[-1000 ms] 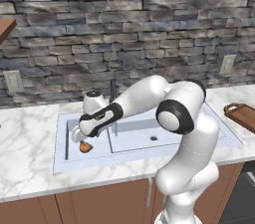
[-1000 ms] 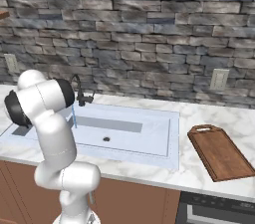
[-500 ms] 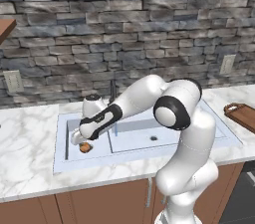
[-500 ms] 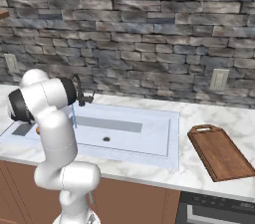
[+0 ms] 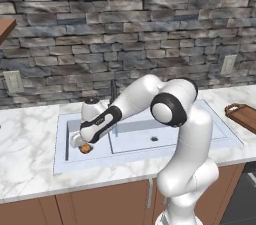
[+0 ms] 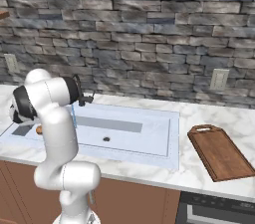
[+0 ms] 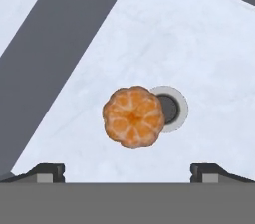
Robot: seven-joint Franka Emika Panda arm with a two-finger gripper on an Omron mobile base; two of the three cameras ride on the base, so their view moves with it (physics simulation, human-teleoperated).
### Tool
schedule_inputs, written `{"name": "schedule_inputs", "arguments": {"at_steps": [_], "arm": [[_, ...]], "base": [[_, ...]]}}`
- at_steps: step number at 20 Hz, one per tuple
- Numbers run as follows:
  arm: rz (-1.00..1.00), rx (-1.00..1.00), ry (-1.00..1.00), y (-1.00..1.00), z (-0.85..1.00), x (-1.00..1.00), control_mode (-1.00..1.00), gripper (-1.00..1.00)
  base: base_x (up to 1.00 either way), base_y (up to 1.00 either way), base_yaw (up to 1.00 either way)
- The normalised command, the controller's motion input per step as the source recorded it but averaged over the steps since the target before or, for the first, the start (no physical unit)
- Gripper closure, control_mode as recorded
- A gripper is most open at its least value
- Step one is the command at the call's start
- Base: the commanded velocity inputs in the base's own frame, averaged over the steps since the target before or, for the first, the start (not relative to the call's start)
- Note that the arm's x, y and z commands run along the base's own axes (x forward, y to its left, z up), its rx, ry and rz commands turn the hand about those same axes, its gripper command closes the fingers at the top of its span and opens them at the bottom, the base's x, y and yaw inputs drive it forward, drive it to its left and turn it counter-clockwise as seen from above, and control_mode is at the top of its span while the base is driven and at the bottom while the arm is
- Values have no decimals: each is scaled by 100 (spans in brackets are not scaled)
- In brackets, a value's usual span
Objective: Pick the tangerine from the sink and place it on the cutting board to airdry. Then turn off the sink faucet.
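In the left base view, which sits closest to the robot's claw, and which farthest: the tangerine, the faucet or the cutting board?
1. The tangerine, right under the gripper in the sink's smaller bowl.
2. The faucet, behind the basin at the wall side.
3. The cutting board, far along the counter at the picture's right edge.

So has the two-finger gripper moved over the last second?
Yes. In the left base view the gripper has come down into the pale blue-grey sink's smaller bowl, closer to the small orange tangerine.

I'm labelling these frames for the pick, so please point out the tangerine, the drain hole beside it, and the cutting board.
tangerine [image 7: 133, 116], hand view, centre of its segmented top.
drain hole [image 7: 170, 109], hand view, its dark opening.
cutting board [image 6: 220, 154], right base view, middle of its flat wooden face.
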Motion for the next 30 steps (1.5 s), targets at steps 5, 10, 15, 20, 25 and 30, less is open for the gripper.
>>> {"name": "schedule_inputs", "arguments": {"at_steps": [5,10,15,20,25,30], "arm": [[0,0,0,0,-13,7,-100,-100],[0,0,0,6,-12,9,-100,-100],[0,0,0,10,-11,9,-100,-100],[0,0,0,9,-11,12,-100,-100],[0,0,1,0,-13,5,-100,-100],[0,0,1,0,-14,1,-100,-100]], "base": [[0,0,0],[0,0,0],[0,0,0],[0,0,0],[0,0,0],[0,0,0]]}}
